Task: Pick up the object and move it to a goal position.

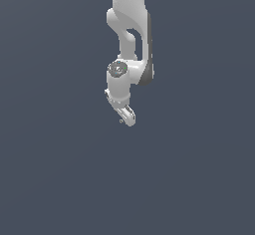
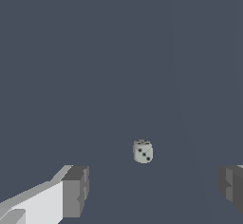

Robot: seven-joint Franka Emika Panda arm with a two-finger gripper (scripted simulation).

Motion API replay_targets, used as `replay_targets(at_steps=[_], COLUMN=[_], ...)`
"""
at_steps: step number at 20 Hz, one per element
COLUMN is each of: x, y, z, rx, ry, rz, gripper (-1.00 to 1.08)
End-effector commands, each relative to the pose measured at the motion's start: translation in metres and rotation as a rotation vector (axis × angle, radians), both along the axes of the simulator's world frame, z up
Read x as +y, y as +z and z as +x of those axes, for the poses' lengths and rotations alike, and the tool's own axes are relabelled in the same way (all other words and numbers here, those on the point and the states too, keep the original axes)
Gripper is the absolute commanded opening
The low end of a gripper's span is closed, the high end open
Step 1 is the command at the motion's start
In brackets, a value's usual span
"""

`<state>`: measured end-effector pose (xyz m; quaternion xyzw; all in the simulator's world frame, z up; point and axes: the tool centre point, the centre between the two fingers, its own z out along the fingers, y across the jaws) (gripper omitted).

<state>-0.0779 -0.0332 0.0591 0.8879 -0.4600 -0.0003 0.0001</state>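
Hand [image 2: 152, 190] agape; object's [image 2: 143, 151] dice pips wrist-only

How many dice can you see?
1. The die lies on the dark floor between the open gripper's fingers, untouched. None other shows.

Nothing is standing around the small pale die [image 2: 143, 151]; bare dark grey floor [image 2: 118, 66] is lying open on every side of it. The gripper [image 2: 152, 190] is holding its fingers [image 2: 76, 190] wide apart, leaving the gap between them unblocked toward the die.
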Motion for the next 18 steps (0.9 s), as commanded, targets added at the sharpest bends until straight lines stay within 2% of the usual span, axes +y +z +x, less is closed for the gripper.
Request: replay_targets(at_steps=[1, 18], x=[0.0, 0.0], y=[-0.001, -0.05], z=[0.0, -0.001], rx=[0.0, -0.001], ry=[0.0, -0.006], rz=[0.0, 0.0], gripper=[1.0, 1.0])
